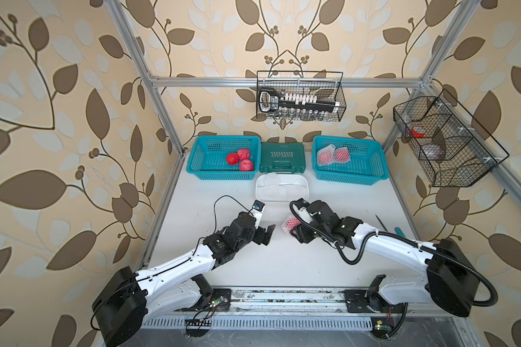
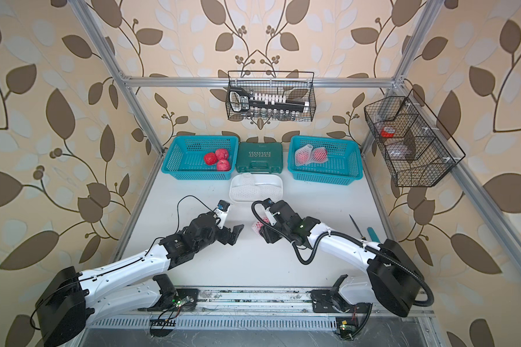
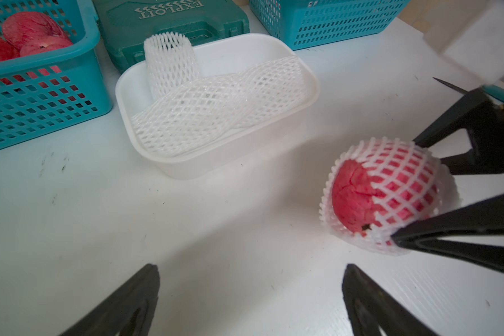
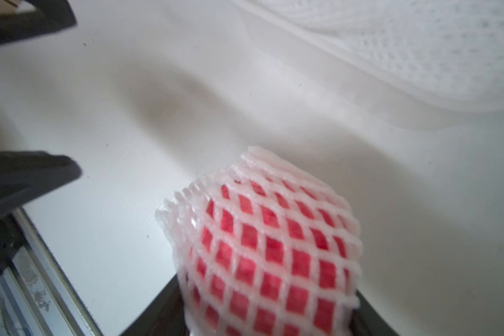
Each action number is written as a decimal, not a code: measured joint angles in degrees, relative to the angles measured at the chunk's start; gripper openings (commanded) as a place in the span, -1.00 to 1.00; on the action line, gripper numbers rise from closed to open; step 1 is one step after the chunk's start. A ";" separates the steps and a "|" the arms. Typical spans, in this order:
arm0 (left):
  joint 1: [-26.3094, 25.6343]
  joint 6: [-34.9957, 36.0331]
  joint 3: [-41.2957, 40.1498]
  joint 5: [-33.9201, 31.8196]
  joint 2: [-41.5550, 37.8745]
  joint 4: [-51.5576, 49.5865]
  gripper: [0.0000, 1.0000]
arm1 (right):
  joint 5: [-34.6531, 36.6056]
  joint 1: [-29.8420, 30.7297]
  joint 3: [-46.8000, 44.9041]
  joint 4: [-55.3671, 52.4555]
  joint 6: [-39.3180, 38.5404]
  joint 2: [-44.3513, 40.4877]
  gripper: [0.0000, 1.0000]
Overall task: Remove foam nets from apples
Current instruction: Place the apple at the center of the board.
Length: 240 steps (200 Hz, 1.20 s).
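**A netted apple point(image 3: 352, 197) in the right gripper point(image 1: 293, 227), the left gripper point(image 3: 252, 267) wide open**

We see the right gripper closed on the apple through its net point(image 3: 405, 174). The apple is near the middle of the table point(image 1: 253, 264), just on the near side of the tub point(image 1: 295, 179). It hangs a little above the table. The net covers most of it; the end turned to the left is bare. The left gripper stands to the left of it, apart, with its jaws spread wide and nothing between them. In the tub lie empty nets point(image 3: 216, 116). At the far edge, the left basket point(image 1: 217, 175) holds three bare apples point(image 1: 243, 154) and the right basket point(image 1: 349, 177) two netted apples point(image 1: 342, 155), with a green case point(image 1: 282, 156) between.
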 measured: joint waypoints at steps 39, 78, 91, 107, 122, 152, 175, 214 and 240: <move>0.00 0.02 0.00 -0.20 -1.86 -0.28 0.97 | -1.57 0.11 2.84 0.00 -2.56 7.87 0.35; 0.00 0.17 -0.46 -0.13 -2.08 -0.85 0.97 | -3.54 0.24 2.89 3.10 -5.33 9.84 0.71; 0.00 0.50 -0.55 0.07 -1.95 -1.16 0.97 | -4.04 0.26 2.97 4.11 -5.99 10.32 0.79; 0.00 0.98 -0.46 0.15 -1.33 -1.40 0.97 | -4.24 0.26 2.99 4.74 -6.45 10.62 0.86; 0.00 1.25 -0.28 0.55 -0.46 -1.77 0.97 | -4.24 0.26 2.99 5.14 -6.47 10.43 0.91; 0.00 1.95 -0.02 3.63 0.50 -1.64 0.97 | -5.14 0.09 2.95 5.29 -6.45 5.81 0.99; 0.00 2.91 1.95 6.91 2.93 -1.38 0.94 | -7.28 -1.27 2.89 6.75 -5.92 -1.18 0.99; -0.11 3.96 6.64 13.86 9.57 0.66 0.83 | -14.19 -12.72 -1.75 11.56 -0.76 -9.88 0.96; -1.66 4.63 9.51 17.11 14.03 1.51 0.76 | -20.06 -22.97 -7.26 13.35 4.70 -11.04 0.90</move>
